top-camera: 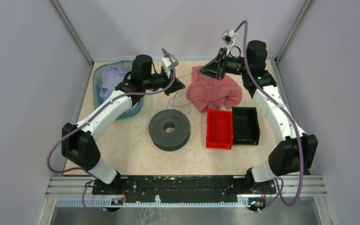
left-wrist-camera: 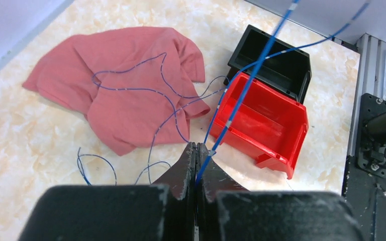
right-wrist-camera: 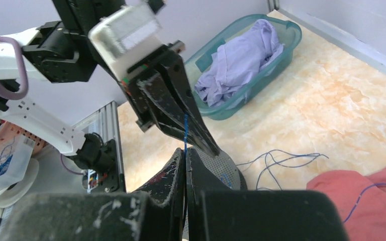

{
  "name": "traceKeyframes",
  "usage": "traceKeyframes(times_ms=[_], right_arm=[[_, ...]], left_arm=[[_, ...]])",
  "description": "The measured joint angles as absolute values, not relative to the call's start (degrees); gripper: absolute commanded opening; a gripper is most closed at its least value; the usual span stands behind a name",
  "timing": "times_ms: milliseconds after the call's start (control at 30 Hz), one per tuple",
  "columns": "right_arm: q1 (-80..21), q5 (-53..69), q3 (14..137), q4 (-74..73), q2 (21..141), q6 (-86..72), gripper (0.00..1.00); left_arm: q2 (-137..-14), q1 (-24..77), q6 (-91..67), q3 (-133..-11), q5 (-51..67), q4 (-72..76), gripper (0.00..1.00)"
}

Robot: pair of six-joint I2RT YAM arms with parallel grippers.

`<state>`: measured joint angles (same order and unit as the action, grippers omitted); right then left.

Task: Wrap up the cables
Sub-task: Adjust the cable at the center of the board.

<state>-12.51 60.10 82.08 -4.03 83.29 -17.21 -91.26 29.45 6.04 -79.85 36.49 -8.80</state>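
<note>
The cable is a very thin wire, dark in the top view and blue in the wrist views. My left gripper [top-camera: 181, 85] is shut on it [left-wrist-camera: 197, 148]; the wire [left-wrist-camera: 241, 100] runs up and away from the fingertips. My right gripper [top-camera: 202, 72] is also shut on it [right-wrist-camera: 186, 150]. A short taut stretch [right-wrist-camera: 185, 131] joins the two grippers, which face each other a little apart above the table's far middle. Loose loops lie across the pink cloth [left-wrist-camera: 130, 90] and on the table [right-wrist-camera: 281, 159].
A black round spool [top-camera: 183, 132] lies flat in the middle of the table. A red bin [top-camera: 219, 128] and a black bin [top-camera: 246, 124] stand to its right. A teal basket [top-camera: 98, 75] with lavender cloth is at the far left. The pink cloth [top-camera: 215, 93] lies under the right gripper.
</note>
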Motion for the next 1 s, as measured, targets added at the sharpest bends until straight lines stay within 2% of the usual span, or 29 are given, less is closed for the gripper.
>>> traceKeyframes(times_ms=[433,567,667,933,1000], right_arm=[[-11.27,59.61,81.97,-10.24,82.54,-13.41,0.00],[-10.94,59.61,82.43,-12.58,82.54,-12.16,0.00],[-10.33,59.40,82.98,-13.76,82.50,-11.40,0.00],[-7.90,58.13,85.86,-14.72,81.80,-9.52,0.00],[-7.70,58.08,86.76,-15.05,81.71,-9.02,0.00]], left_arm=[[-89.34,28.51,26.76,-79.79,39.94,-16.14,0.01],[-89.34,28.51,32.25,-80.18,40.05,-19.27,0.04],[-89.34,28.47,34.89,-80.23,39.88,-21.61,0.07],[-89.36,27.86,38.30,-80.20,38.72,-27.59,0.08],[-89.36,27.83,38.89,-80.20,38.52,-28.42,0.12]])
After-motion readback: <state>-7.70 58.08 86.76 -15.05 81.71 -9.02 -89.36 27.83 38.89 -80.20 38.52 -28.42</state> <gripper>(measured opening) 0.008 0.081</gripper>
